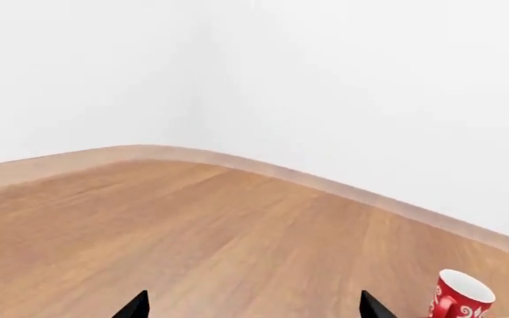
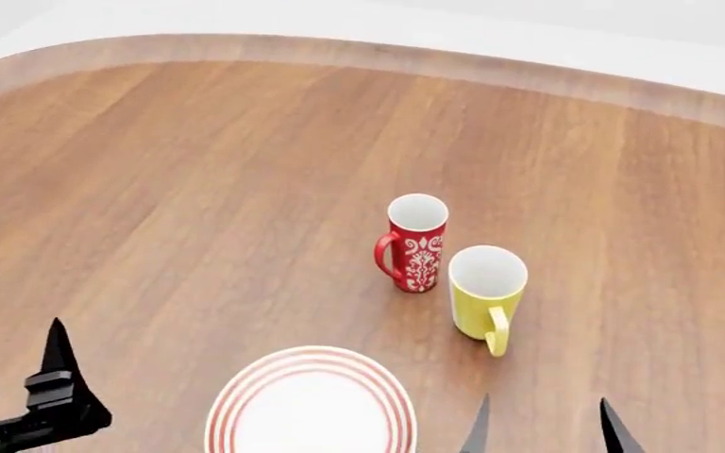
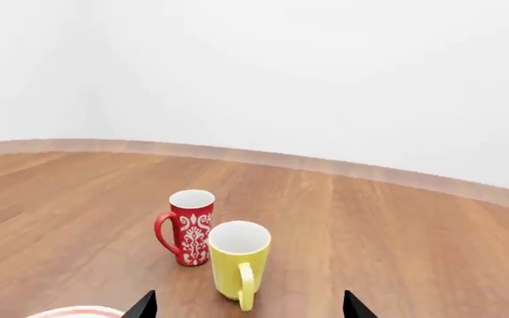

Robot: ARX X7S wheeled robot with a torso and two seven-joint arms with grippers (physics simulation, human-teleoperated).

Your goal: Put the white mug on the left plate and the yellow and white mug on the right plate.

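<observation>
Hovering low at the near edge, right gripper (image 2: 542, 427) was spread and empty; left gripper (image 2: 48, 392) likewise spread per its wrist view. One ringed plate (image 2: 310, 401) lay on the worktop (image 2: 211, 170) between them; which plate, cannot tell. Beyond stood the yellow and white mug (image 2: 486, 294), upright, handle toward the robot, just beside the red mug (image 2: 413, 242). White mug not seen.

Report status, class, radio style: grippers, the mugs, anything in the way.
Left gripper and right gripper open, empty. Yellow and white mug upright on table, off the one visible plate. Red mug close beside it. White mug not visible.
</observation>
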